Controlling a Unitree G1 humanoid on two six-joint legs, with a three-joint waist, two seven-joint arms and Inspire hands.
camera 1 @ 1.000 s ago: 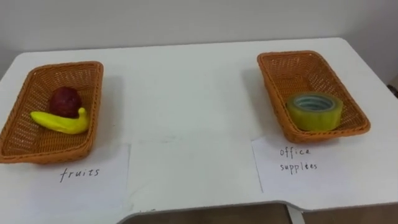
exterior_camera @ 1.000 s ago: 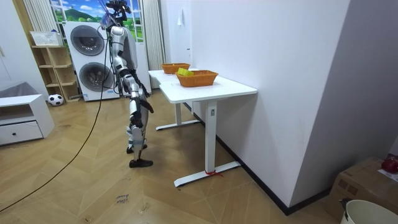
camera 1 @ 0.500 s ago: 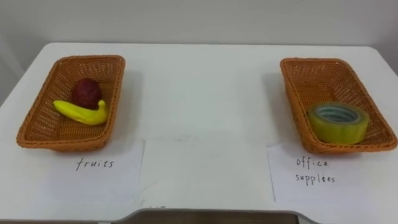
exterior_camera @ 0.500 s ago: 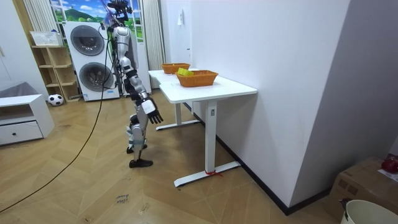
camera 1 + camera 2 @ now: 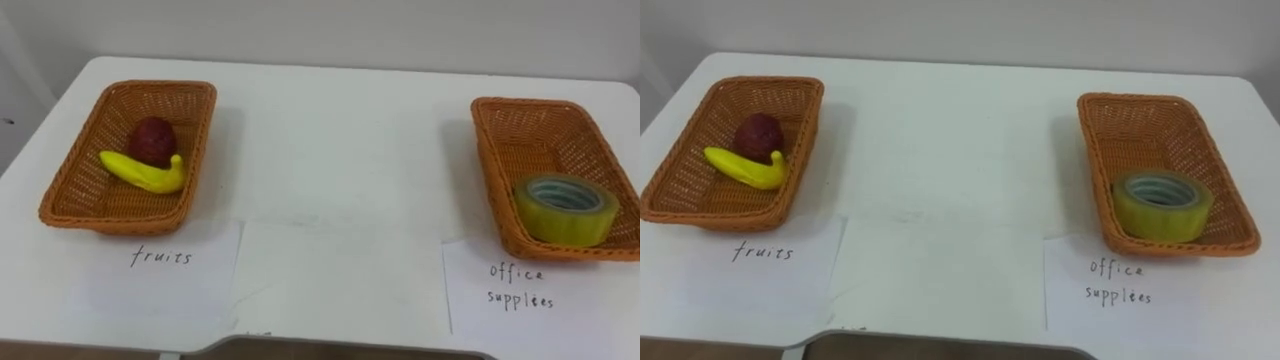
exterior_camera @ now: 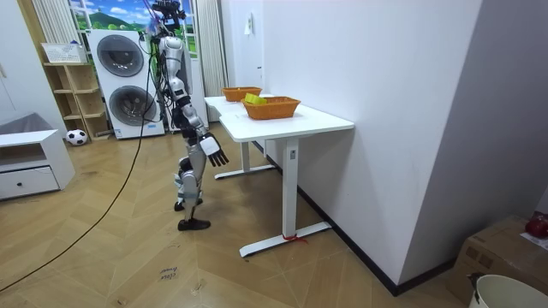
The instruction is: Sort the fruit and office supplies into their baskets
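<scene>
Wicker fruit basket, on your robot's left: yellow banana touching a dark red fruit. Office basket, on its right: you'll see the tape roll in the near end. Paper labels lie before both on the white table. Right hand hangs low beside the table, fingers spread, holding nothing.
</scene>
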